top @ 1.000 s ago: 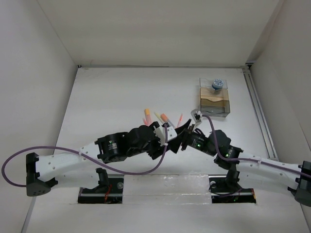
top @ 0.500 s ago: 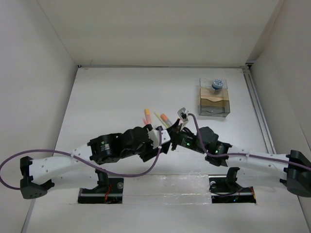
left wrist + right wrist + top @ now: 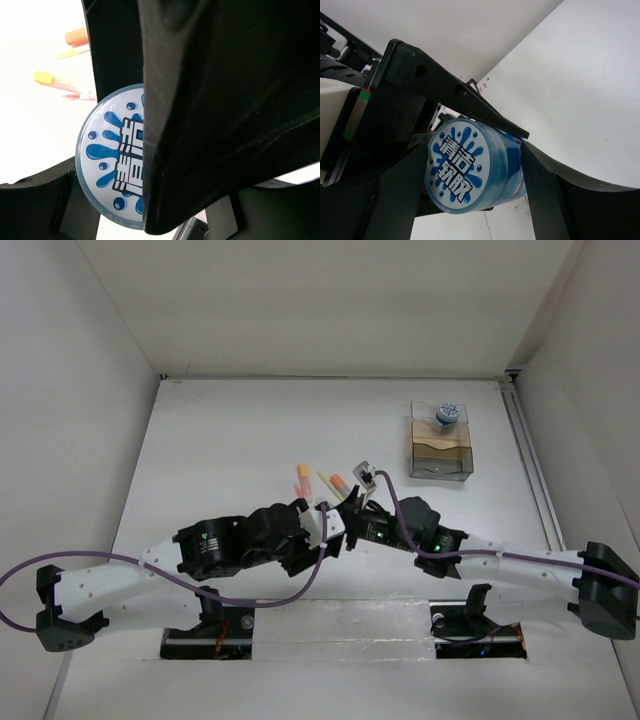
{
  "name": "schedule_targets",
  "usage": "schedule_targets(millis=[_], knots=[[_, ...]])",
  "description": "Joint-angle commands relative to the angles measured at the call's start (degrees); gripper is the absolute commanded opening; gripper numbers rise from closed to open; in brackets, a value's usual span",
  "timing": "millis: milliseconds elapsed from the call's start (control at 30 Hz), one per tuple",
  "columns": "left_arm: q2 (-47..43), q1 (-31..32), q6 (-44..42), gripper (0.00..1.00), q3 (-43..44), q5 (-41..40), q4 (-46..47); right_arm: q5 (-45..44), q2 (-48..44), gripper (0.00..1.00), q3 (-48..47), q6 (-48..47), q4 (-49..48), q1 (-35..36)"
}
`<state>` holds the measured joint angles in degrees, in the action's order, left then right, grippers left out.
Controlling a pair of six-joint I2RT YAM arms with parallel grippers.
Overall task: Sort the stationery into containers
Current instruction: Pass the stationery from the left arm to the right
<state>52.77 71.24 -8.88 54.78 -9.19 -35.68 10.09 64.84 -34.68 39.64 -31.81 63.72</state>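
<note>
Both arms have slid left since a second ago, away from the box [image 3: 440, 455]. The left gripper [image 3: 336, 528] pinches the tub [image 3: 470, 172]. The right gripper [image 3: 352, 516] straddles it (pressing or not, I cannot tell), which only the wrist views show.

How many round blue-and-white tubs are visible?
2. One round blue-and-white tub sits at the far end of the clear plastic organizer box; the second tub is in the left gripper. Arms may hide others.

Tub [image 3: 106, 170] half behind black finger [image 3: 225, 100].
</note>
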Motion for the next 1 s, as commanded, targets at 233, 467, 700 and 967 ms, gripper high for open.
schedule_targets(millis=[233,467,700,967], knots=[[2.7,-0.9,0.7,0.00,2.7,-7.0,19.7,17.5,7.4,0.30,-1.3,-2.2,3.3,6.0],[-0.1,-0.9,1.8,0.00,2.7,-9.4,20.9,15.3,5.6,0.00,-0.7,-2.2,2.8,6.0],[-4.3,-0.9,3.8,0.00,2.7,-10.6,22.6,19.9,2.7,0.00,4.1,0.9,-4.8,-0.3],[-2.8,-0.9,5.5,0.00,5.1,-13.6,24.5,29.5,10.1,0.00,4.6,9.3,-20.8,-5.1]])
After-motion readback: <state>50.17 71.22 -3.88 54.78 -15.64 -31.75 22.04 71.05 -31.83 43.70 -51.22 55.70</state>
